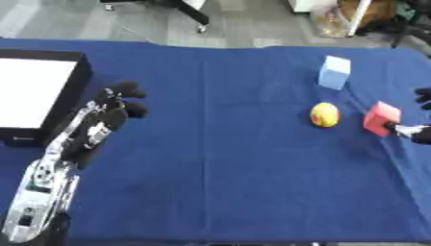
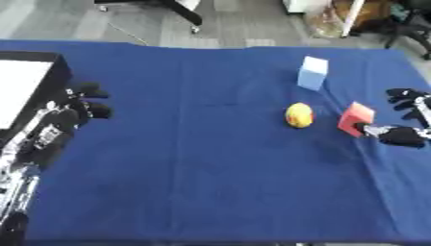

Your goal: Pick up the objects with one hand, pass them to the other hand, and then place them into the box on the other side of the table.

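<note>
A red block [image 2: 355, 118] lies on the blue cloth at the right. My right hand [image 2: 400, 136] is open beside it, the thumb tip against the block's lower right edge and the fingers [image 2: 406, 97] spread apart to the upper right. A yellow round object [image 2: 299, 115] rests just left of the red block. A light blue block [image 2: 312, 72] stands further back. My left hand [image 1: 107, 117] hovers at the left next to the box, fingers relaxed, holding nothing.
A black box [image 1: 78, 82] with a white inside sits at the table's left edge. The blue cloth [image 1: 219, 158] covers the whole table. Beyond the far edge are floor, chair legs and a bag.
</note>
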You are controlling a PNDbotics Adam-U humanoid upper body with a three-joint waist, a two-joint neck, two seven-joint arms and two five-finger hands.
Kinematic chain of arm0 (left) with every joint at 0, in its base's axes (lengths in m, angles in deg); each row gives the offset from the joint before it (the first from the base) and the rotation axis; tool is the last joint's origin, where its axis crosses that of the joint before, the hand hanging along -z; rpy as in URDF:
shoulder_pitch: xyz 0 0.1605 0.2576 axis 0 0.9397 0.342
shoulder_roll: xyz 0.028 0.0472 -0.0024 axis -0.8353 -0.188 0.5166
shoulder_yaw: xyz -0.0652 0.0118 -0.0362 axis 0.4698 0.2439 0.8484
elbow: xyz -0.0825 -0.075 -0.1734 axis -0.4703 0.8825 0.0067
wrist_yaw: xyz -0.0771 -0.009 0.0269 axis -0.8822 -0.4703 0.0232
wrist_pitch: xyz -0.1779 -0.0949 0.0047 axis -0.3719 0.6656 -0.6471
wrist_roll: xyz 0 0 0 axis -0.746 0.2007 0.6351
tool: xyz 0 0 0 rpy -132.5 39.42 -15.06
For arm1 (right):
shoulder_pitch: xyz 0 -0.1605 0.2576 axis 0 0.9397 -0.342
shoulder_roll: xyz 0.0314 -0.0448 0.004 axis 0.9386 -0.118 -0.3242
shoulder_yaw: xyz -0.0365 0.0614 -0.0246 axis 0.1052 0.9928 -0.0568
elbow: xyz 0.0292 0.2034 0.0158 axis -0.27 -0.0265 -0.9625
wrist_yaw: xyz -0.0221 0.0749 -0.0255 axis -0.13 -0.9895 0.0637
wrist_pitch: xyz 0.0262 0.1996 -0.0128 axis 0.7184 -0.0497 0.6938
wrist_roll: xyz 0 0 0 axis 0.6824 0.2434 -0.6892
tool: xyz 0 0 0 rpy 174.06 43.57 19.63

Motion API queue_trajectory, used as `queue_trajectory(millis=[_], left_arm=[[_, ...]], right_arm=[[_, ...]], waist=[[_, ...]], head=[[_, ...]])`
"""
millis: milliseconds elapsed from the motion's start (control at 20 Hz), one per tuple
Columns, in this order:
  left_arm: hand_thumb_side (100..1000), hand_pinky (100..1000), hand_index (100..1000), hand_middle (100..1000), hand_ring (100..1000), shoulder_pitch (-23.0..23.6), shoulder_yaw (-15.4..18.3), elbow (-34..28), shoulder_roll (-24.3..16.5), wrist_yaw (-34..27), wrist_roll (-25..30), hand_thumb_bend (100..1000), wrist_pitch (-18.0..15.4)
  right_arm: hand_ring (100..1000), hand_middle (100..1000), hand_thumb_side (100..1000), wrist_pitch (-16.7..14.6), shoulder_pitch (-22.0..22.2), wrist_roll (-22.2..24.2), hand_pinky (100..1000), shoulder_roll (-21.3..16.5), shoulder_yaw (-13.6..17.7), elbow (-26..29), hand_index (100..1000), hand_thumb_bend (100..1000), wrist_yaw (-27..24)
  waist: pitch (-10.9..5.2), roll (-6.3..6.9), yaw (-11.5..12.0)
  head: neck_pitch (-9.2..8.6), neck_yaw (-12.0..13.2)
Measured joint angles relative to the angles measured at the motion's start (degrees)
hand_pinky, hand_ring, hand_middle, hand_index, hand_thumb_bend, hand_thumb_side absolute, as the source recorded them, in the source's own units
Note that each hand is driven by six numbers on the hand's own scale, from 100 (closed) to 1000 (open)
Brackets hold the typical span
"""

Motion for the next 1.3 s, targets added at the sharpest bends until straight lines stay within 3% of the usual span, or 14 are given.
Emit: queue_trajectory(millis=[400, 700, 1050, 1300], left_arm=[[590, 780, 889, 745, 693, 0.0, -0.3, 0.2, 0.0, 0.0, 0.1, 648, 0.1], [589, 780, 889, 744, 693, 0.0, -0.3, 0.3, 0.0, 0.0, 0.2, 651, 0.1], [588, 780, 889, 743, 693, 0.0, -0.3, 0.3, 0.0, 0.0, 0.2, 656, 0.2], [588, 780, 888, 742, 693, 0.0, -0.3, 0.3, 0.0, 0.0, 0.2, 657, 0.2]], right_arm=[[748, 700, 313, -1.0, -2.7, 2.0, 683, 1.3, -0.8, -3.4, 823, 632, 1.7], [747, 689, 249, -1.4, -3.7, 4.1, 687, 1.7, -1.2, -5.0, 813, 572, 2.8], [745, 672, 113, -1.7, -3.7, 7.1, 694, 1.7, -1.2, -5.5, 801, 444, 3.6], [735, 633, 100, -1.8, -3.7, 8.7, 691, 1.7, -0.9, -5.5, 769, 345, 3.6]], waist=[[0.05, -0.10, 0.4], [0.06, -0.14, 0.6], [0.06, -0.22, 0.7], [0.06, -0.31, 0.7]], head=[[0.00, -0.5], [0.00, -0.6], [0.00, -0.7], [0.00, -0.7]])
